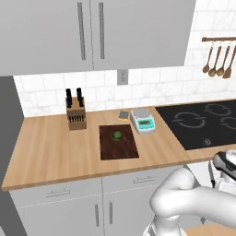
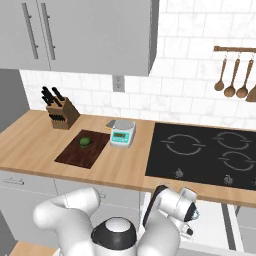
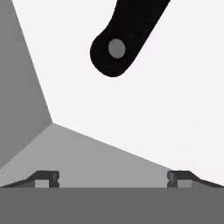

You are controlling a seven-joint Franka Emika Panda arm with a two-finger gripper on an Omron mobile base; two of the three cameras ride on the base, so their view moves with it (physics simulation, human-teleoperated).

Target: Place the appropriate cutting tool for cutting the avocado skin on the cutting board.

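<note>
The small dark green avocado [image 1: 117, 135] [image 2: 84, 141] rests on the dark brown cutting board [image 1: 119, 150] [image 2: 74, 155], on the light wood counter left of the stovetop. My gripper [image 3: 113, 178] is open, its two fingertips wide apart with nothing between them. It points at a white surface where a black handle [image 3: 124, 35] with a grey rivet lies ahead of the tips, apart from them. The handle's far end runs off the frame, so I cannot tell what kind of cutting tool it is. My wrist [image 2: 175, 206] hangs low in front of the counter, below the stovetop's front edge.
A wooden knife block [image 1: 76, 115] [image 2: 61, 114] with black handles stands at the back left. A white kitchen scale [image 1: 143, 120] [image 2: 122, 133] sits beside the board. The black stovetop [image 1: 203, 122] [image 2: 200, 152] lies to the right, with wooden spoons [image 2: 232, 75] hanging above.
</note>
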